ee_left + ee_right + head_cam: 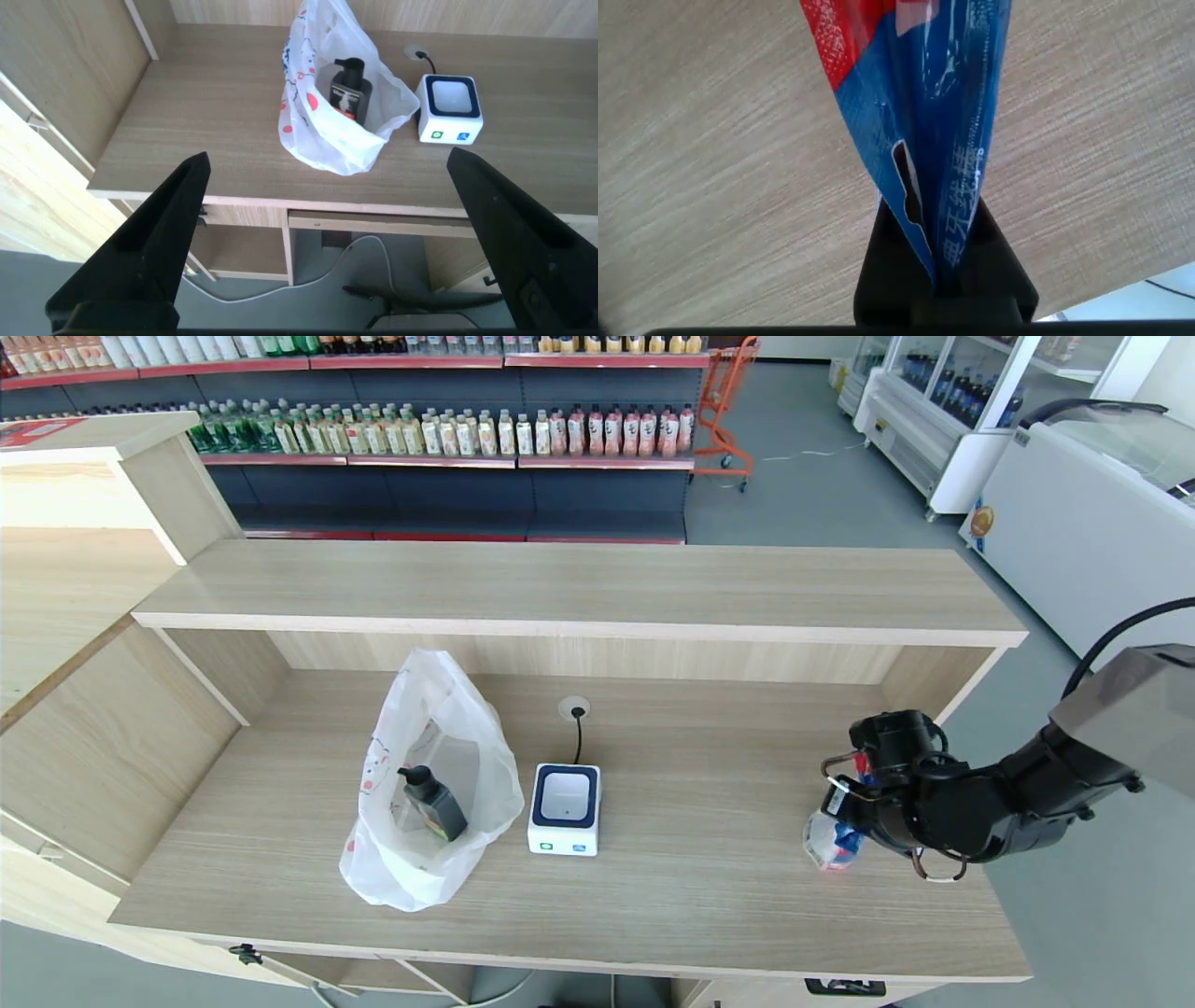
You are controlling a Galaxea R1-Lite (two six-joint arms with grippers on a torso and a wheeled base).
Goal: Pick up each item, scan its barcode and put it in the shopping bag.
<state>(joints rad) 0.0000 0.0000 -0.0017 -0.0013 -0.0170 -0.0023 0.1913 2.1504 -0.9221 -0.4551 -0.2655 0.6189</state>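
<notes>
- Shop shelves of bottles line the far wall, and freezers stand off to the right.
- A pale wooden surface with a raised ledge behind it carries the task's things.
- A white bag stands open on the left half of the surface. In the left wrist view its wall shows red print.
- A dark pump bottle stands tilted inside the bag.
- A white scanner with a dark-framed window sits just beside the bag on its right. Its cable runs back to a hole in the surface.
- The right hand is over the right end of the surface, well apart from the scanner, clamped on a blue, red and white packet.
- In the right wrist view the dark fingers pinch the packet's sealed edge. I cannot tell whether the packet touches the wood.
- The left hand hangs off the near edge of the surface, fingers wide apart and holding nothing.
</notes>
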